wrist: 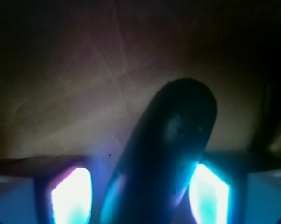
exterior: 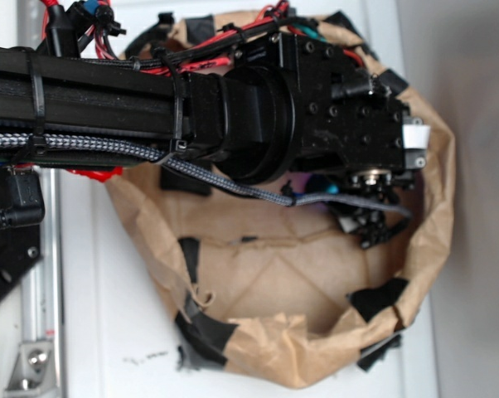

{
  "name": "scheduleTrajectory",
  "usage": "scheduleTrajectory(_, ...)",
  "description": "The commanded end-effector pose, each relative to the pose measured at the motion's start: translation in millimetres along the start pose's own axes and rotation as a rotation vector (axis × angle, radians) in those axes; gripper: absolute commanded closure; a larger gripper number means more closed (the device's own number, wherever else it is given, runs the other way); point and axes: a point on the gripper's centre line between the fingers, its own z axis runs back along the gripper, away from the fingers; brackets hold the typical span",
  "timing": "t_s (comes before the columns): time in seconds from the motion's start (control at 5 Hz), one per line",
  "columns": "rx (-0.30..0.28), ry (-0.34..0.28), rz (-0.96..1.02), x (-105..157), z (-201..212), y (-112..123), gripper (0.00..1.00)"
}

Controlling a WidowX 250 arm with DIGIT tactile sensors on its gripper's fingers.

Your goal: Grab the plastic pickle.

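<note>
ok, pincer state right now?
Pincer: around the plastic pickle, which sits between both glowing pads; whether it is clamped cannot be told.

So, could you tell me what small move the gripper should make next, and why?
Probably close the jaws. In the wrist view the plastic pickle lies between the two glowing fingers, its dark rounded end pointing away over the brown paper. Whether the pads already touch it cannot be told, so a gentle squeeze before any lift seems safest. The exterior view hides the gripper behind the arm.

White tabletop [exterior: 109,332], grey wall [exterior: 473,66]
</note>
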Motion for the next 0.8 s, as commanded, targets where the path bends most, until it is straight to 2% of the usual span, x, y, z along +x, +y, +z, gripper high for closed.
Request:
scheduleTrajectory(0.0, -0.040, -0.048, -0.153, 11.5, 50.8, 3.0, 1.00)
scheduleTrajectory(0.2, -0.063, -0.071, -0.309, -2.5, 99.1, -5.7, 1.00)
scheduleTrajectory(0.4, -0.058, -0.095, -0.418, -18.5, 130.8, -12.8, 1.00)
scheduleTrajectory(0.6, -0.031, -0.092, -0.494, -29.6, 135.6, -15.8, 1.00)
